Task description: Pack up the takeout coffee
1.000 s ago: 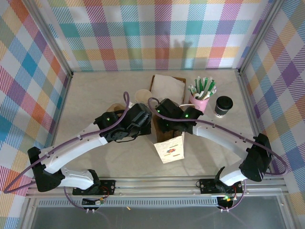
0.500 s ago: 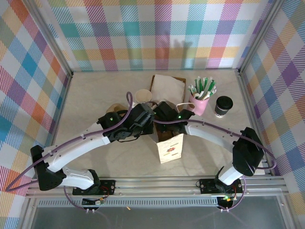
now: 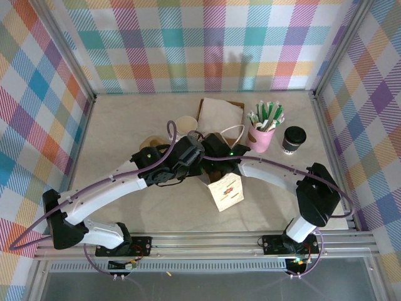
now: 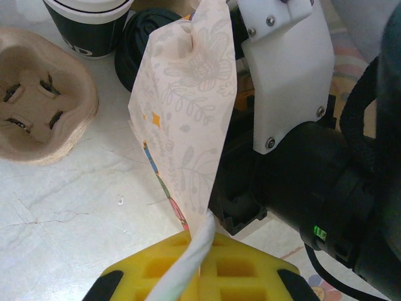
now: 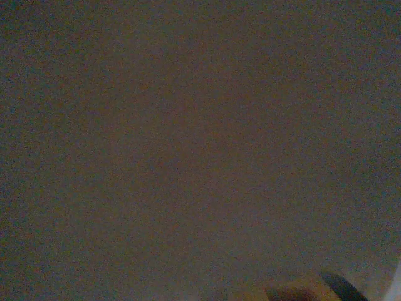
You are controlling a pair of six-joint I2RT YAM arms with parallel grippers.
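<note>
One pale, marbled table [image 3: 125, 119] carries everything. Both arms reach in from the near edge and meet over its middle, the left arm [image 3: 106, 188] curving in from the left and the right arm [image 3: 276, 172] from the right.

Next in size, the white paper bag [image 3: 227, 192] leans tilted just below where the wrists meet, its printed label facing up. A white handle loop [image 3: 232, 130] arches just beyond the right wrist. Behind the bag, a brown tray [image 3: 237, 105] holds white napkins at the far middle, and a moulded pulp cup carrier [image 3: 150, 143] lies to the left.

The left gripper [image 4: 195, 266] is clamped tight, with its yellow pads [image 4: 250, 279] pinching a white strip at the bag's upper edge. The floral paper hangs down from them. The right gripper [image 3: 208, 166] is buried at the bag's mouth, and its own camera gives a murky, dark view, but its jaws stand part open.

A pink cup [image 3: 262, 137] of green-and-white sticks stands right of the tray. A stack of cream-rimmed cups [image 3: 187, 125] stands left of the tray, with black lids [image 4: 147, 44] lying beside it.

Smallest, the takeout coffee [image 3: 293, 139] stands upright with its lid on, near the table's right edge. It is just right of the pink cup and well apart from the bag and both grippers.
</note>
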